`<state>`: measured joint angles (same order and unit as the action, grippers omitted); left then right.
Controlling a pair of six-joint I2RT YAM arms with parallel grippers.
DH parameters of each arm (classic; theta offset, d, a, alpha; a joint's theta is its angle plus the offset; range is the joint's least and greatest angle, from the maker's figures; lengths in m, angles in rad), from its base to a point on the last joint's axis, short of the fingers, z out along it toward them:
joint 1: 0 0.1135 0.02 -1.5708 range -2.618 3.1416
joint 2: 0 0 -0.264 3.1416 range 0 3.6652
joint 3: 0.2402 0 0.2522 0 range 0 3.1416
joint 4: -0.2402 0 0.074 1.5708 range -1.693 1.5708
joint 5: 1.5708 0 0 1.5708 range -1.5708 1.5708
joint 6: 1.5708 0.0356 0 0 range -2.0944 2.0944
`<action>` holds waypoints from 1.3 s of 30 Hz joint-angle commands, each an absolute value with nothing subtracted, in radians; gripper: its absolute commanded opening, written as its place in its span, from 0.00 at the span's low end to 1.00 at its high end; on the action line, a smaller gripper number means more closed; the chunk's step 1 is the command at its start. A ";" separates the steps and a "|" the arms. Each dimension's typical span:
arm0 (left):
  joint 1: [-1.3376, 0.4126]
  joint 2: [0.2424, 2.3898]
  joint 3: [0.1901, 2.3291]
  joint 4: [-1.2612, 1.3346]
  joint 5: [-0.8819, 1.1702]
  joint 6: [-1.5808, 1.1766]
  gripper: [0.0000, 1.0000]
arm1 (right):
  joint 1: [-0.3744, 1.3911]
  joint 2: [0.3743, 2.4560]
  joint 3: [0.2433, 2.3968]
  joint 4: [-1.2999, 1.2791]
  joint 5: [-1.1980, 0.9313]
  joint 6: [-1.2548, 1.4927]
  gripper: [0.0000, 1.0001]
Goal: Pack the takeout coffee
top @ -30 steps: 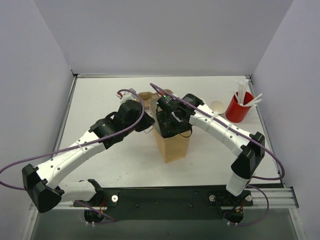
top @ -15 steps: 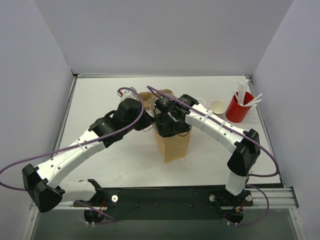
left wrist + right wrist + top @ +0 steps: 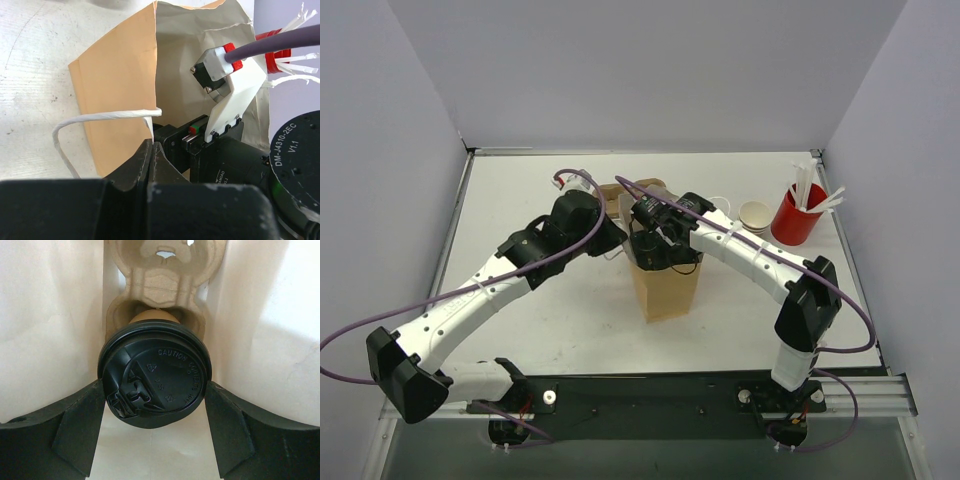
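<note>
Now the right gripper, jaws wide, hugs the black-lidded coffee cup inside the paper bag. Beside it, the left gripper pinches the bag's edge tight. Go down slowly and straight, away from the walls, into the cup tray hole below.

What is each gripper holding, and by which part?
Right gripper: the takeout coffee cup, by the sides of its black lid. Left gripper: the paper bag, pinched at its top edge beside the white handle.
</note>
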<state>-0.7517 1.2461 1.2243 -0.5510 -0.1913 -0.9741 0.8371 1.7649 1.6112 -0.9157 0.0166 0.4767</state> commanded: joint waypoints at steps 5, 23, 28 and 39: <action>-0.735 1.264 1.284 -0.515 -0.172 -0.939 0.00 | 0.825 1.752 1.585 -0.950 0.008 0.472 0.52; -0.735 1.264 1.266 -0.500 -0.140 -0.940 0.00 | 0.815 1.747 1.548 -0.907 0.008 0.485 0.52; -0.733 1.266 1.269 -0.500 -0.135 -0.942 0.00 | 0.810 1.747 1.540 -0.900 0.011 0.483 0.52; -0.735 1.267 1.269 -0.505 -0.126 -0.945 0.00 | 0.808 1.755 1.516 -0.871 0.029 0.492 0.51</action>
